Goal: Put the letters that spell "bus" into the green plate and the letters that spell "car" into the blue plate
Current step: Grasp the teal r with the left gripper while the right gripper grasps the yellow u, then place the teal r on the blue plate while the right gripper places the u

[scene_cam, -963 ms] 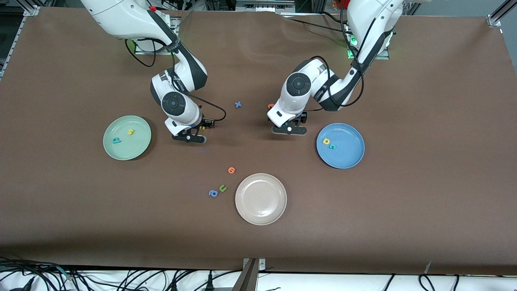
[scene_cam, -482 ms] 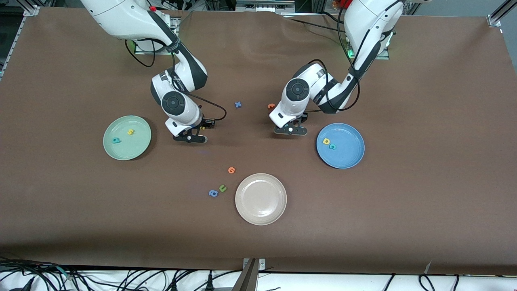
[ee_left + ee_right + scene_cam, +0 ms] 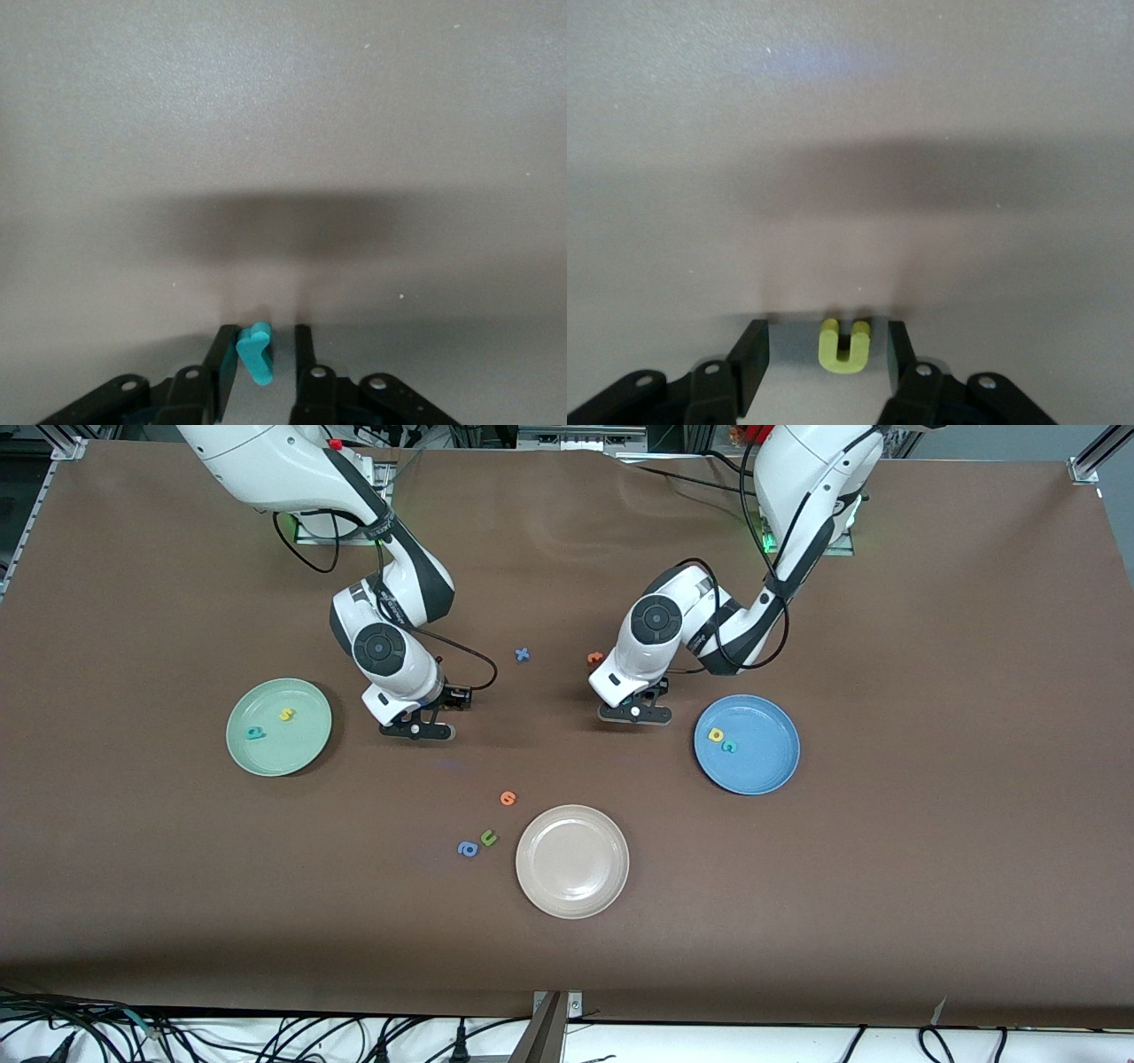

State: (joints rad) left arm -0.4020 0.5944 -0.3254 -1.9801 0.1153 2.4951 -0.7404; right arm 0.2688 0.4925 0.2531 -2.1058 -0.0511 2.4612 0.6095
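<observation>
In the left wrist view the thin teal "r" stands tilted on the mat between the fingers of my left gripper. It leans on one finger, and a narrow gap separates it from the other. That left gripper is low over the mat beside the blue plate, which holds the yellow "a" and teal "c". My right gripper stands open around the yellow "u", with gaps on both sides. It is low beside the green plate, which holds the teal "b" and yellow "s".
A cream-white plate lies nearer the front camera, midway along the table. Beside it lie an orange letter, a green "u" and a blue "a". A blue "x" and another orange letter lie between the arms.
The left gripper's fingers have closed in around the teal "r". The right gripper has narrowed slightly and stayed over the yellow "u". The left hand moved down, and the right hand hardly shifted.
</observation>
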